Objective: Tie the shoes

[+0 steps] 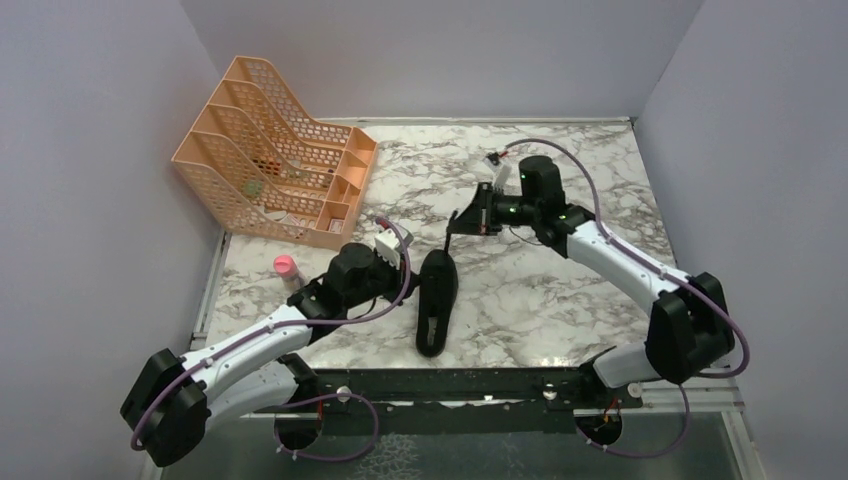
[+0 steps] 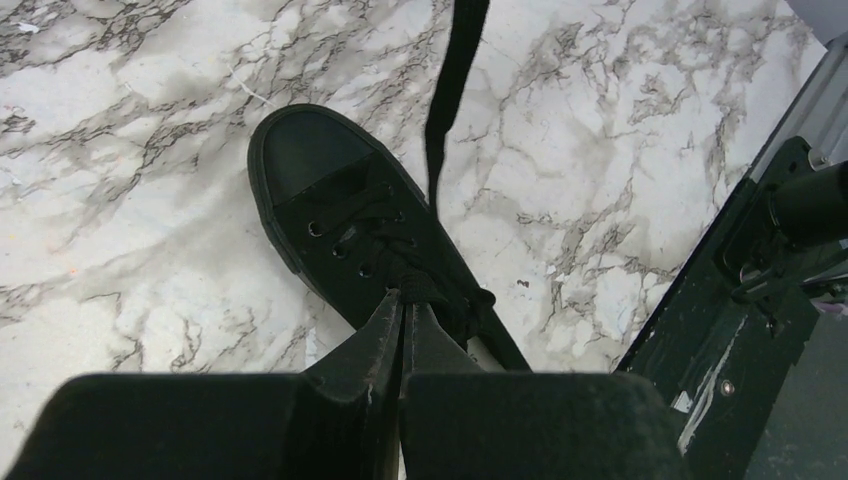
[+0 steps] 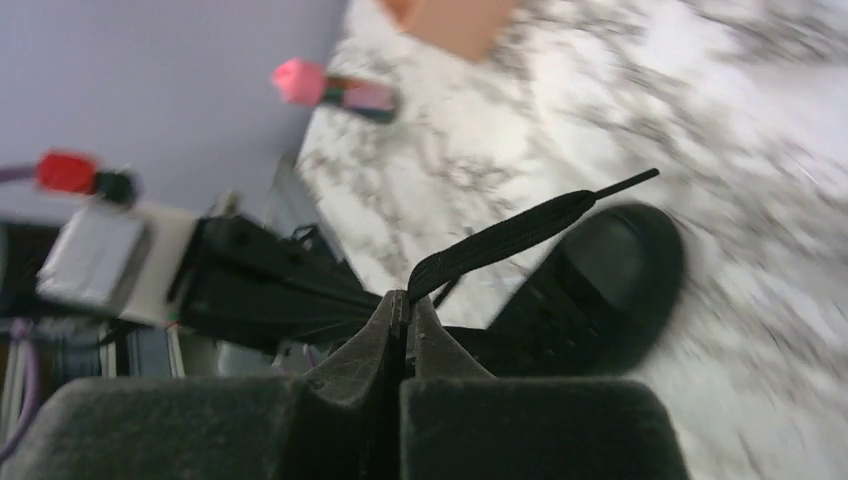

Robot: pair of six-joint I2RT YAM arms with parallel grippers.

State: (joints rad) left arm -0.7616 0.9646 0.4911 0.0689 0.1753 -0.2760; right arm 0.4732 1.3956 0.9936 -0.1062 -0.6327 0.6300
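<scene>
beyond the shoe [image 1: 436,300], the raised right gripper [image 3: 405,303] pinches lace [image 3: 520,232].

Matt black canvas shoe [image 2: 340,215] with flat woven lace [image 3: 510,236] on a smooth, marble-patterned counter [image 1: 545,300]; perforated peach plastic rack [image 1: 272,150], upper left.

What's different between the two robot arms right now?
The left arm reaches low, jaws shut right at the shoe; the right arm stands off from it. The right jaws pinch a lace pulled up; what the left jaws hold is unclear. Both jaws are shut.
</scene>
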